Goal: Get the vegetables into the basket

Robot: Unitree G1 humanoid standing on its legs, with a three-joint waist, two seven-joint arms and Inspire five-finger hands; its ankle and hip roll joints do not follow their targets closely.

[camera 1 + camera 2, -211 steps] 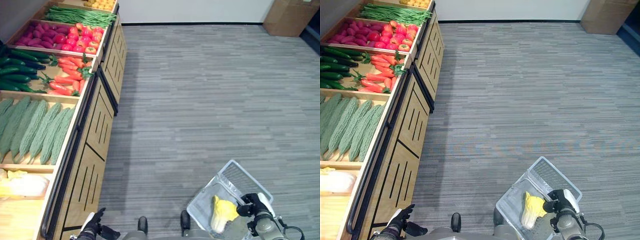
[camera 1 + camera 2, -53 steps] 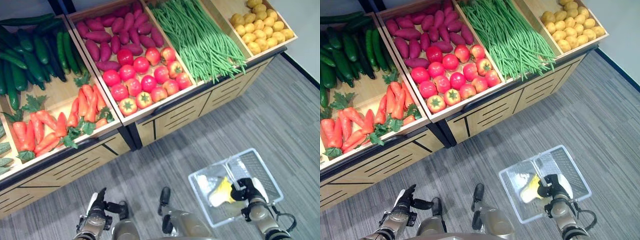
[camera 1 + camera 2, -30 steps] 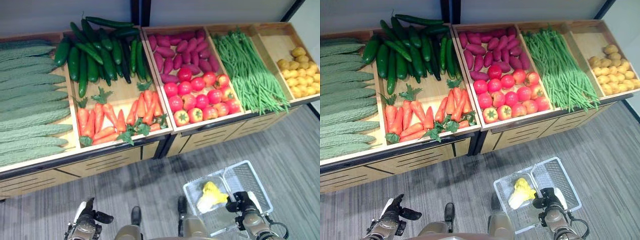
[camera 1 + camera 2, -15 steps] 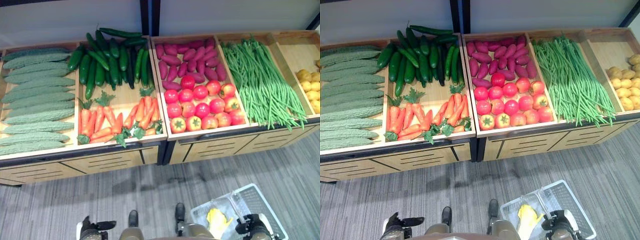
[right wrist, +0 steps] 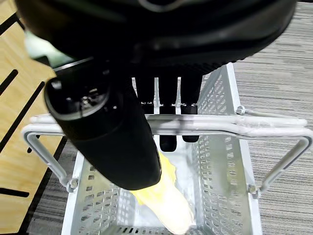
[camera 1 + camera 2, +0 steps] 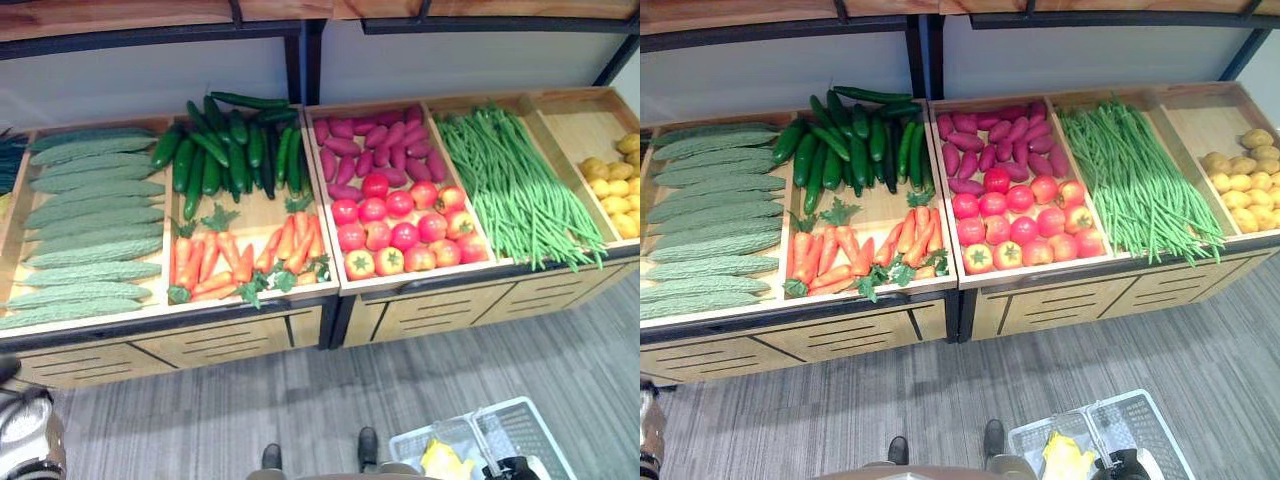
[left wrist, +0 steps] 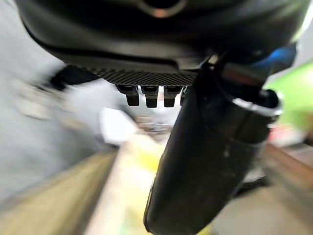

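A pale yellow cabbage is lying inside the light grey plastic basket, which is hanging above grey striped floor. The right hand is gripping the basket's two metal handles, fingers curling round them. The left hand is showing blurred; its fingers are open. Ahead, wooden crates are holding ridged gourds, cucumbers, carrots, tomatoes and beans.

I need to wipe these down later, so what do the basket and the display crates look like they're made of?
The basket looks like light grey plastic: perforated mesh walls with thin wire handles the right hand curls around. The display crates look like light, matte wood or wood veneer, with visible grain and slotted fronts.
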